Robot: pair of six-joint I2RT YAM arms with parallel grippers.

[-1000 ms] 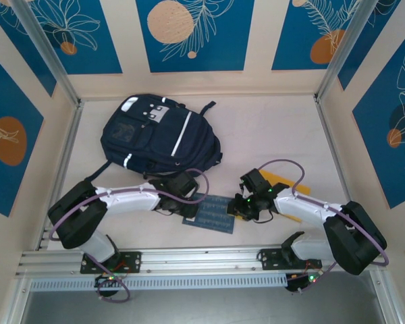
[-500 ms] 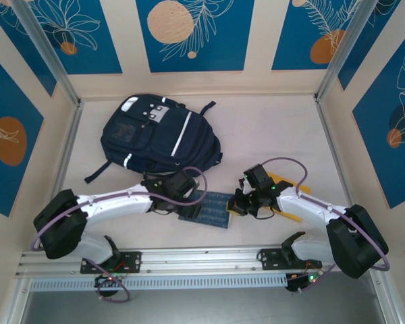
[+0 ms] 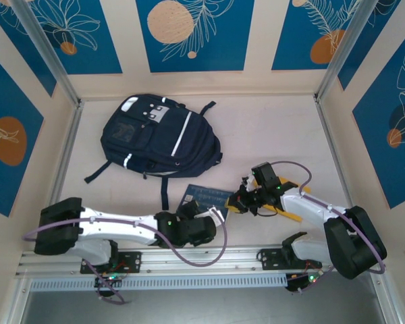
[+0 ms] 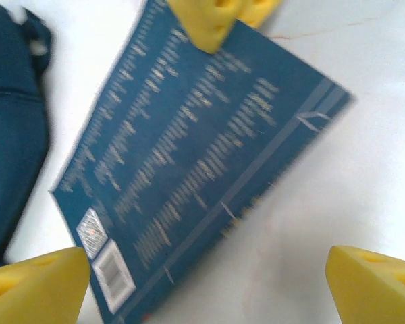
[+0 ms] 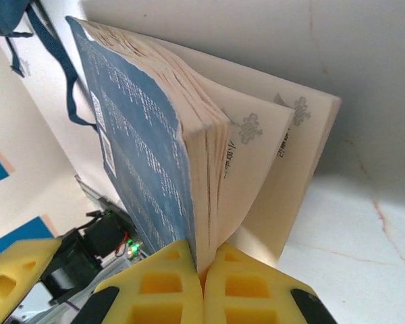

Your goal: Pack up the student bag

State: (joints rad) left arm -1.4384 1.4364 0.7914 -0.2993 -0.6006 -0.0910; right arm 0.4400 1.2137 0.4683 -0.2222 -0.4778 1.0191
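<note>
Large dark navy white-striped fabric backpack (image 3: 158, 138) lies flat just beyond a blue-covered paperback book (image 3: 206, 198); right gripper (image 5: 202, 260) pinches that book's edge; left gripper (image 4: 204, 283) hovers over it, spread wide, empty

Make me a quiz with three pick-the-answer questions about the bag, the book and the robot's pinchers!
1. Where does the student bag lie?
A) on the far left part of the table
B) under the book
C) in a gripper

2. What colour is the cover of the book?
A) red
B) green
C) blue

3. How is the right gripper?
A) wide open
B) shut on the book
C) shut on a strap

Answers: 1 A, the top view shows it lying flat there. 2 C, the cover is blue with pale print. 3 B, it pinches the book's edge.
</note>
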